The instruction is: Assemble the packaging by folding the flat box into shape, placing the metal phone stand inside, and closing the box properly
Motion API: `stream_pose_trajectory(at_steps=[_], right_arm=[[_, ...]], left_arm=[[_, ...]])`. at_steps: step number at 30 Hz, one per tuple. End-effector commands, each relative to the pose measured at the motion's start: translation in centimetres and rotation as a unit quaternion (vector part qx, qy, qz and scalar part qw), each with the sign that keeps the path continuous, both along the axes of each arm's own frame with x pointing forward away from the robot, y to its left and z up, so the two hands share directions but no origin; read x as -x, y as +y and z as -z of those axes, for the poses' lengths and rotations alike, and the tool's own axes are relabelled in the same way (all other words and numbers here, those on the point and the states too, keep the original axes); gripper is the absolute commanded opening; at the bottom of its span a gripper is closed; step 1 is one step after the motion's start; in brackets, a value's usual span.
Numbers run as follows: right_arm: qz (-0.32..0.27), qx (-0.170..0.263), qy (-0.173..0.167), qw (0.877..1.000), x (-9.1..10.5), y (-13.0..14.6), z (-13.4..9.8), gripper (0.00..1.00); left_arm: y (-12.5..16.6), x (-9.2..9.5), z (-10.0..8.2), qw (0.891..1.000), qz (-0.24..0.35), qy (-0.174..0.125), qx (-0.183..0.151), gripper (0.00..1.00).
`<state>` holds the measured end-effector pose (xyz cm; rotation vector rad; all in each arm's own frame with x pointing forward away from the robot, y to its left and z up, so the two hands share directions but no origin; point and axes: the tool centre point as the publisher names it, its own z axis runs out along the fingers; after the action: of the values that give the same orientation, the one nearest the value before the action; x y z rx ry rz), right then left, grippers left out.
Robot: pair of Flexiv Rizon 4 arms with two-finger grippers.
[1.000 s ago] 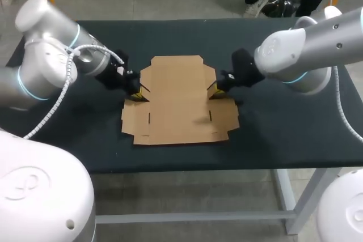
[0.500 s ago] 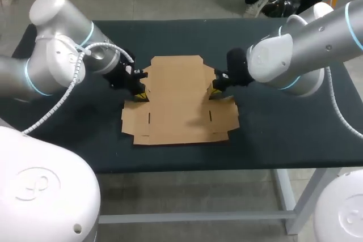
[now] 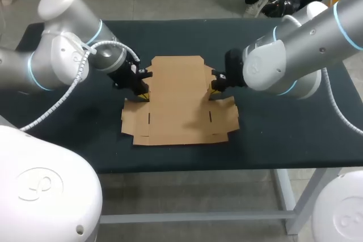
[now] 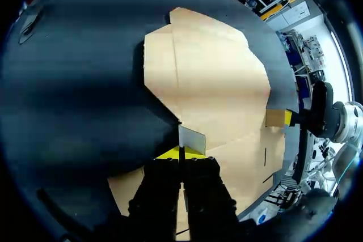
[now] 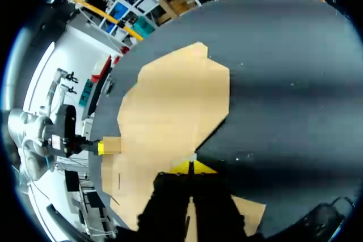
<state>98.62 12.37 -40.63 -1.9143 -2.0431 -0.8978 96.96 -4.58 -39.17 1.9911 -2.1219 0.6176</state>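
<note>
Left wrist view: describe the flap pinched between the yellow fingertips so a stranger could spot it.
On the dark table lies a flat cardboard box; go to its edge on the robot's left. There the left gripper is shut on a small side flap, standing upright while the panels around it lie flat. The opposite flap sits in the right gripper.

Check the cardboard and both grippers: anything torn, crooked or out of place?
Nothing torn or crooked. The cardboard lies flat, with the left gripper and right gripper each pinching a small side flap upright. No phone stand shows in any view.
</note>
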Motion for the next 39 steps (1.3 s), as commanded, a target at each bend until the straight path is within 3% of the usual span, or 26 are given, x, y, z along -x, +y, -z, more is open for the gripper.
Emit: stream_pose_trajectory(at_steps=[1, 39], right_arm=[[0.006, 0.015, 0.0, 1.0, 0.1, 0.4, 0.0, 0.0], [-0.006, 0.037, 0.001, 0.999, -0.9, 2.1, 0.3, 0.0]], left_arm=[[-0.5, -0.3, -0.1, 1.0, -0.002, 0.004, -0.02, 0.0], [-1.4, -0.1, 0.4, 1.0, -0.006, 0.001, -0.028, 0.0]])
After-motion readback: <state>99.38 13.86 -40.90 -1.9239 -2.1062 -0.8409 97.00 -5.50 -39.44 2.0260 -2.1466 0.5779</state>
